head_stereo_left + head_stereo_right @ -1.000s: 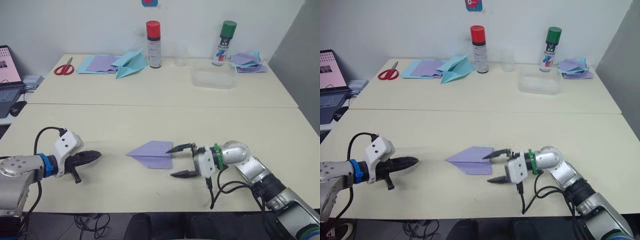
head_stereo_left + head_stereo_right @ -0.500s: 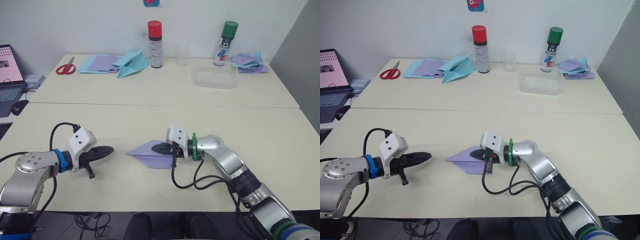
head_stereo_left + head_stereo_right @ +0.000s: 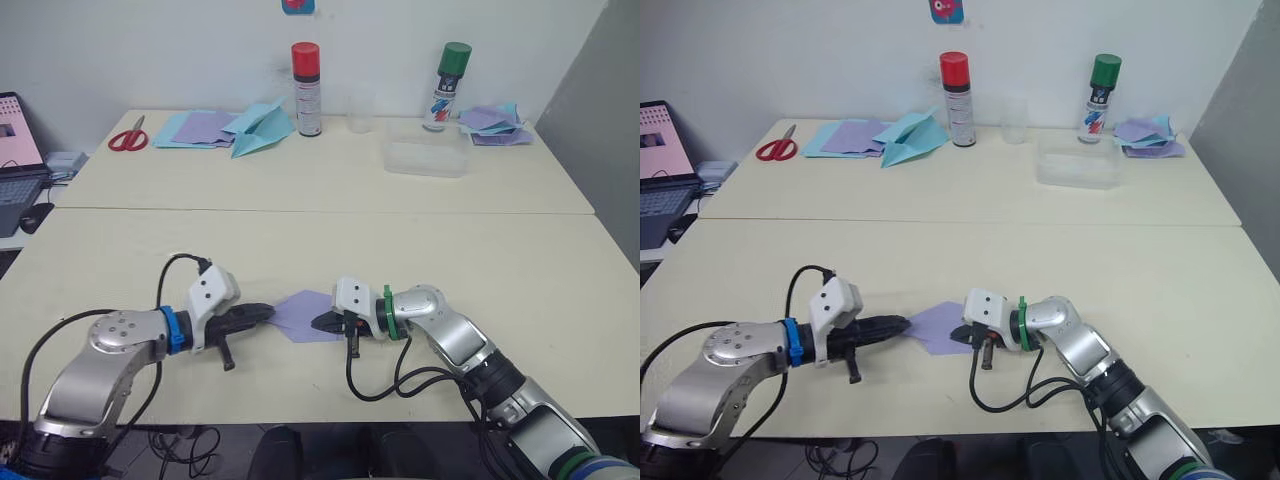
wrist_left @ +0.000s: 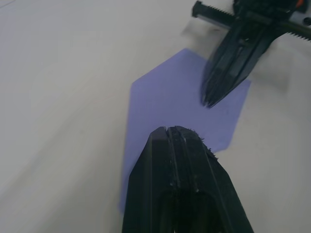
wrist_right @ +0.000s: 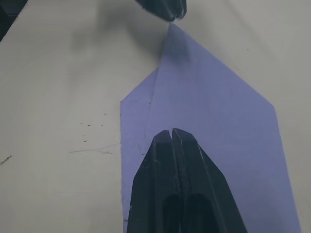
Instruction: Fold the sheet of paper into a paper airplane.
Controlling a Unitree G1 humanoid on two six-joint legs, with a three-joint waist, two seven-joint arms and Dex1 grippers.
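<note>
Lavender paper airplane (image 3: 305,316) flat between grippers | left gripper (image 3: 268,312) closed — right gripper (image 3: 318,323) closed, only its tips on it

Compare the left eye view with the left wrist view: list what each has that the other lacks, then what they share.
Left eye view alone: scissors, red-capped can, green-capped can, light-blue airplane, clear tray, paper stacks. Left wrist view alone: a close look at both pincers' shut fingers, the right tips pressed on the paper. Shared: the lavender paper, left pincer, right pincer and table.
</note>
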